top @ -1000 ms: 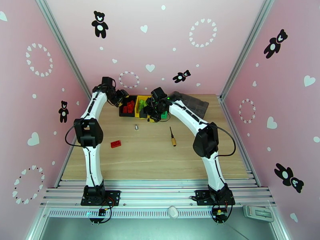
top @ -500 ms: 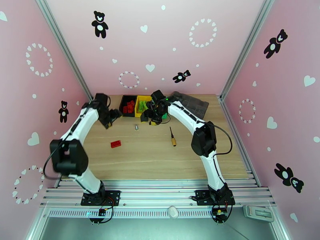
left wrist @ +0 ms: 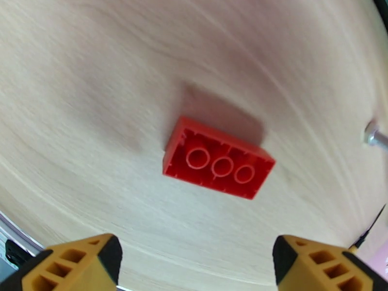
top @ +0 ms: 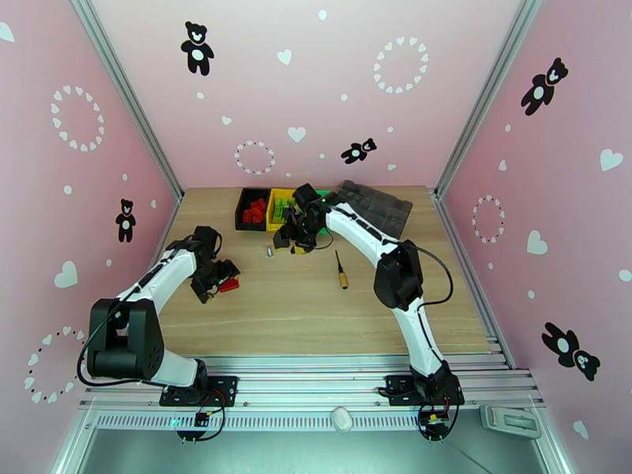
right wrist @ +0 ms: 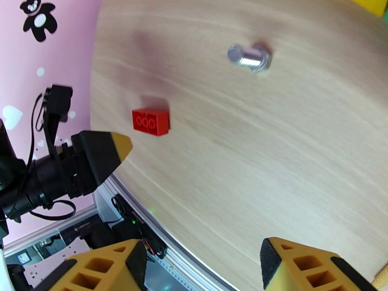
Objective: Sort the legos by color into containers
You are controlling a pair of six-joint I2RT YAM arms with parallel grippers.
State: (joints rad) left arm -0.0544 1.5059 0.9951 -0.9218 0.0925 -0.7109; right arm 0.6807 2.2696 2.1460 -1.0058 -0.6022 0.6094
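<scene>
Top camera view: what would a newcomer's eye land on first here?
Probably the lone red lego, lying hollow side up on the wooden table, with the left pincer open and aimed at it. Next come the black bin holding red bricks and the yellow bin at the table's far edge, where the open right pincer hovers close by.

A red brick (left wrist: 218, 163) lies upside down on the wooden table (left wrist: 87, 83), its hollow underside with three round tubes facing up. It is well apart from the bins. At the far edge, a black bin (top: 242, 204) holds a pile of red bricks (top: 254, 212). A yellow bin (top: 272, 210) stands just to its right.
</scene>
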